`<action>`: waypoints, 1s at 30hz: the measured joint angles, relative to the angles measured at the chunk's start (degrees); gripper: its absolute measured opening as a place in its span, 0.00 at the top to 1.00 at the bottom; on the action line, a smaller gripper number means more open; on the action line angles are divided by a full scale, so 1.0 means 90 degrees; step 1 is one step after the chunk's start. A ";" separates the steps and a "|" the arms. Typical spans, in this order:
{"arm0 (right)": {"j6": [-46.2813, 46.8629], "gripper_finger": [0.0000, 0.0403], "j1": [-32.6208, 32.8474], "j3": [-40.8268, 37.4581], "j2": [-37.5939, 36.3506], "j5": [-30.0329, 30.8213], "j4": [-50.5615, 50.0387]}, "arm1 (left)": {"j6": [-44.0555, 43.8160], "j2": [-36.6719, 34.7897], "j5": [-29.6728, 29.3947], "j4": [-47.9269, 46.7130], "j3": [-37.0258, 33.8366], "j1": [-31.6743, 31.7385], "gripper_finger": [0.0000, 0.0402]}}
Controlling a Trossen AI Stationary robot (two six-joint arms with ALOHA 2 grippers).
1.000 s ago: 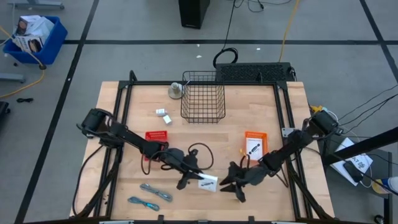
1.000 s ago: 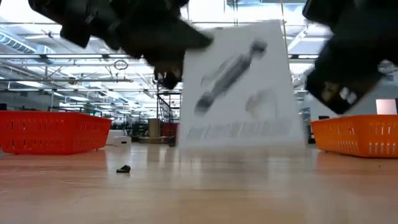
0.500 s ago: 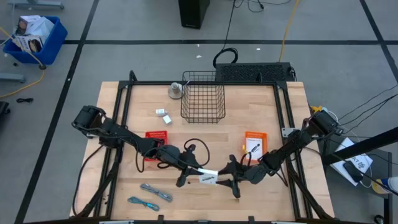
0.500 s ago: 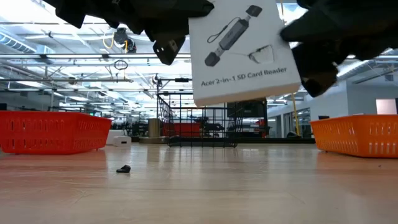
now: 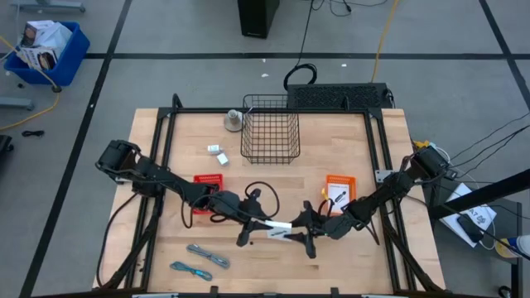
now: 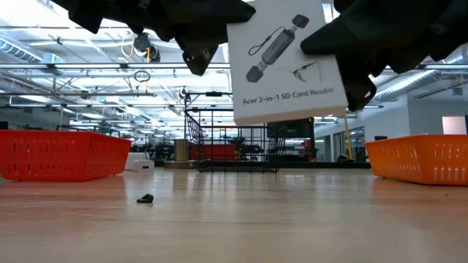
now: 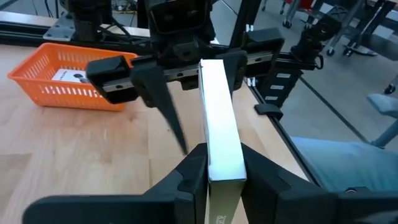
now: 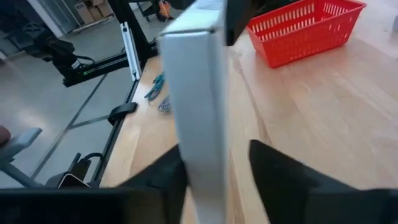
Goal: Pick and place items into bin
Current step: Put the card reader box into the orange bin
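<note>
Centrally, near the front of the tabletop (image 5: 166, 199), both grippers met on one white printed box (image 6: 287, 62), lettered "Acer 2-in-1 SD Card Reader", held well clear of the wood. Left gripper (image 7: 214, 165) had its two dark fingers (image 7: 186, 177) clamped on the box's flat faces at one end, edge-on in the left wrist view. Right gripper (image 8: 214, 168) faced it from the opposite end with fingers (image 8: 283, 174) spread to either side of the box; a gap showed beside one finger, so it stood open around the box, not pinching it. In the high view the box (image 5: 278, 230) lay between the two grippers, left (image 5: 252, 225) and right (image 5: 308, 230), both arms reaching inward from the tabletop's sides.

Outward from there: a black cable loop (image 5: 258, 201) just behind the left gripper, a red basket (image 5: 200, 185) on the left half partly under the left arm, an orange basket (image 5: 339, 192) on the right half holding a white packet. Black wire bin (image 5: 271, 128) stood at the back centre, with a grey roll (image 5: 233, 121) beside it and two tiny white blocks (image 5: 217, 152) to its left. Grey strip (image 5: 207, 254) and teal-blue cord (image 5: 189, 269) lay at the front left, apart from each other. One small dark scrap (image 6: 145, 198) sat on the wood in the low view
</note>
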 joint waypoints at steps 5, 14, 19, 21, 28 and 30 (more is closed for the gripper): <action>-0.0320 0.89 0.0012 0.0000 0.0000 0.0030 0.0008 | 0.0050 0.0000 -0.0137 0.0053 0.0000 0.0001 0.82; 0.0478 0.90 0.0114 0.0006 -0.0406 0.0273 -0.0728 | 0.0193 0.0001 -0.0402 0.0114 0.0002 0.0030 0.74; 0.0761 0.92 0.0482 0.0005 -0.1214 0.0885 -0.1874 | 0.0309 0.0000 -0.0420 0.0087 0.0012 0.0023 0.69; 0.1010 0.92 0.0638 0.0005 -0.1619 0.1352 -0.2421 | 0.0275 0.0000 -0.0366 0.0023 0.0012 0.0014 0.67; 0.2586 0.91 0.1102 0.0005 -0.3044 0.2221 -0.4758 | 0.0268 0.0000 -0.0350 -0.0022 0.0012 -0.0102 0.65; 0.3093 0.91 0.1143 0.0005 -0.3406 0.2224 -0.5399 | 0.0268 0.0000 -0.0352 -0.0006 0.0012 -0.0148 0.65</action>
